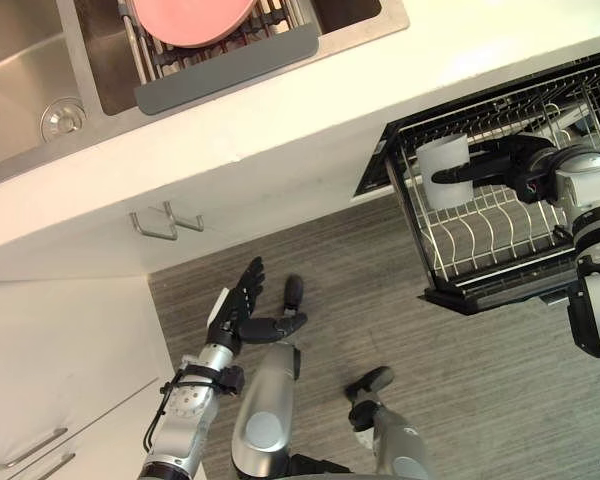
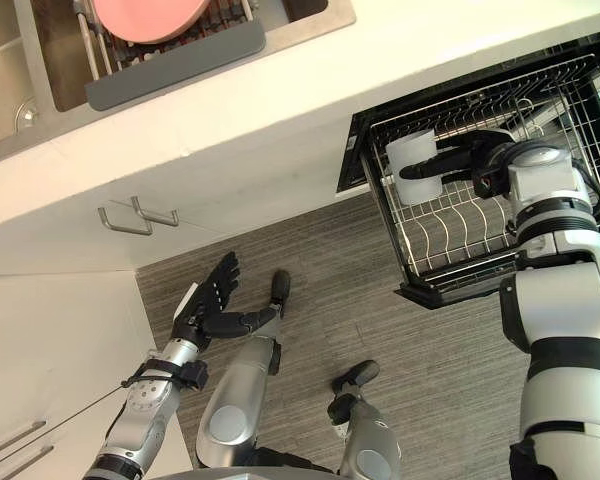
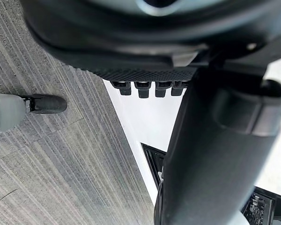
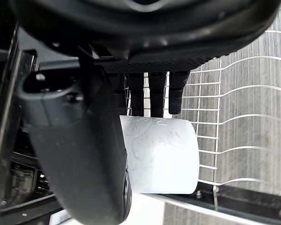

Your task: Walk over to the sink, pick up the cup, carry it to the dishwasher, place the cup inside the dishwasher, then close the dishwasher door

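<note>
Right hand [image 1: 520, 162] is clamped on the cup [image 1: 443, 172], thumb across one side and fingers [image 4: 150, 93] curled round the other, as the right wrist view shows from close up. The cup is a pale, translucent white one, and it sits within the outline of the pulled-out wire rack [image 1: 500, 245] of the dishwasher [image 1: 375, 170], at the rack's corner nearest the sink [image 1: 20, 80]. Whether its base touches the wires cannot be told. The rack juts out from under the white tabletop [image 1: 380, 90], over the grey striped floor [image 1: 380, 330].

Left hand [image 1: 242, 305] hangs low over the floor, near the white cabinet front, with fingers straight and spread, thumb held out, and nothing in it.

Up on the tabletop, the steel sink has two basins. A wire drainer with a grey edge [image 1: 230, 72] spans the one nearer the dishwasher, and a pink plate [image 1: 190, 15] lies in it. Two metal handles [image 1: 165, 222] stand out from the cabinet front below the sink.
</note>
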`<state>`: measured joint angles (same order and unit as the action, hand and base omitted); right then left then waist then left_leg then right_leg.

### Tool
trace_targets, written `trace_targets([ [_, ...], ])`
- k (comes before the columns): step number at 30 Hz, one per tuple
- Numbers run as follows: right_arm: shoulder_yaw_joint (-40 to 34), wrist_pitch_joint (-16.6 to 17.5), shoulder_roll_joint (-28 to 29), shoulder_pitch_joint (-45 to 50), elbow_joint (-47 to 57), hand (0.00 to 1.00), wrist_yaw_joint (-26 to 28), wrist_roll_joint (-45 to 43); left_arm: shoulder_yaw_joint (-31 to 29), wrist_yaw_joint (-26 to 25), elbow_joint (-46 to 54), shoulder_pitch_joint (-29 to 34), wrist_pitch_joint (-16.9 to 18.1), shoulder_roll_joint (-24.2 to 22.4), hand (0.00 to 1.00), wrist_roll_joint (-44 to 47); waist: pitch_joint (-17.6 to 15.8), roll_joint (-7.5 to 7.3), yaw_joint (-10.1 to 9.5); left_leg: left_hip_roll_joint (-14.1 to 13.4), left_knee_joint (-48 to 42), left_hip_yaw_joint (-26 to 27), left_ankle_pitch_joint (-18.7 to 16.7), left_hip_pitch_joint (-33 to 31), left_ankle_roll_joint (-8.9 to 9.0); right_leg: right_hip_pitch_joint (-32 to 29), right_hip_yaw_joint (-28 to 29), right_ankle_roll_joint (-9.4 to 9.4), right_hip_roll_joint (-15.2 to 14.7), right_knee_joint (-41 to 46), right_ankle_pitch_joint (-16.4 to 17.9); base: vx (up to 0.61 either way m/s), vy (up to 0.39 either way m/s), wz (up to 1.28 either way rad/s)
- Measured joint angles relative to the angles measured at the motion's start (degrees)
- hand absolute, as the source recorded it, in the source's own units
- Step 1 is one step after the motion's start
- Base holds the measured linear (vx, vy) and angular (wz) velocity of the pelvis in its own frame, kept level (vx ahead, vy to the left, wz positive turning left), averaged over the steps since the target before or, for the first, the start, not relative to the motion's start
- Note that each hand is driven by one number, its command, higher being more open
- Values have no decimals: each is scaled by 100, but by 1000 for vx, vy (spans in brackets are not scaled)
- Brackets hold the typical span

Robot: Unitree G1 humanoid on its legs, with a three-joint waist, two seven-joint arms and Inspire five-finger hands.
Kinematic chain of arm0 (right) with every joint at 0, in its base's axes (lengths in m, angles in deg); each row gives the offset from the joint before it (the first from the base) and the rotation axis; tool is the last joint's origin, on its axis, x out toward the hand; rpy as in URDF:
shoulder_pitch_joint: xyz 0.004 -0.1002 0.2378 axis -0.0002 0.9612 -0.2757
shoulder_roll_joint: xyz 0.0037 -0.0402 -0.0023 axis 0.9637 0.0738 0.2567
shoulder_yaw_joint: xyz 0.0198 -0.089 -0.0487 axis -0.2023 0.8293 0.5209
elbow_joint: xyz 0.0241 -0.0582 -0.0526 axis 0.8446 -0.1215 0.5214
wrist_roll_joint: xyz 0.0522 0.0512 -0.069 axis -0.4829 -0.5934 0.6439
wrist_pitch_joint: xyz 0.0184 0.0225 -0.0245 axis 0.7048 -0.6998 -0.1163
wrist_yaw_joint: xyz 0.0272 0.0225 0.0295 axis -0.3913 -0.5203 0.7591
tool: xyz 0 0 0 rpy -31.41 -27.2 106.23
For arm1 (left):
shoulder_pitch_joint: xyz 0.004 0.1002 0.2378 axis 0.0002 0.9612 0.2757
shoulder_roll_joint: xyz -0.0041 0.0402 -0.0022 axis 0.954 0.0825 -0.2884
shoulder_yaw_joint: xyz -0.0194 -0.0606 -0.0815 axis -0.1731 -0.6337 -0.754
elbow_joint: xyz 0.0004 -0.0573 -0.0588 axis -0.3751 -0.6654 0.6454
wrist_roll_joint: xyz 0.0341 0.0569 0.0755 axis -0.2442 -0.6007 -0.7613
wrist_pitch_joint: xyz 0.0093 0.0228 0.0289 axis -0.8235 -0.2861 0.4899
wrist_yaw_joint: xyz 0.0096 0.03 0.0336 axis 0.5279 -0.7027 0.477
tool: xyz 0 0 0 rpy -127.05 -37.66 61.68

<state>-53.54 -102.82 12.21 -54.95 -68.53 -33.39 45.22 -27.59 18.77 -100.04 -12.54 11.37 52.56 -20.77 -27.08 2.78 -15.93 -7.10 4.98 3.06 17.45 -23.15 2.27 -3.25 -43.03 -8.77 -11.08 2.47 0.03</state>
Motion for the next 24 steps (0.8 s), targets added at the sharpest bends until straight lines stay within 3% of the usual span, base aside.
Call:
trace_targets([
  [16,-48,-89,117,297,376,100,-38,-308,-214,-10,-194,8,36,68,100,-4,-40,-149,33,-180,5,103,39,223,49,118,159,56,124,23,6,-49,25,-5],
  [20,-502,-67,163,946,1591,100,-372,-567,-266,-171,-483,55,45,60,100,-4,-7,-239,159,-215,8,170,30,310,61,156,229,70,132,31,8,-55,15,-9],
  [23,-1373,43,483,1937,3139,100,-722,-567,-513,-476,-752,246,52,-108,100,-5,71,-365,323,-183,8,235,9,439,85,248,274,65,87,28,10,-8,27,-4],
  [24,-1980,92,804,2733,4200,100,-880,-565,-793,-629,-861,399,62,-306,100,-94,133,-419,426,-98,6,244,-6,560,100,373,258,43,37,29,27,19,32,11],
])
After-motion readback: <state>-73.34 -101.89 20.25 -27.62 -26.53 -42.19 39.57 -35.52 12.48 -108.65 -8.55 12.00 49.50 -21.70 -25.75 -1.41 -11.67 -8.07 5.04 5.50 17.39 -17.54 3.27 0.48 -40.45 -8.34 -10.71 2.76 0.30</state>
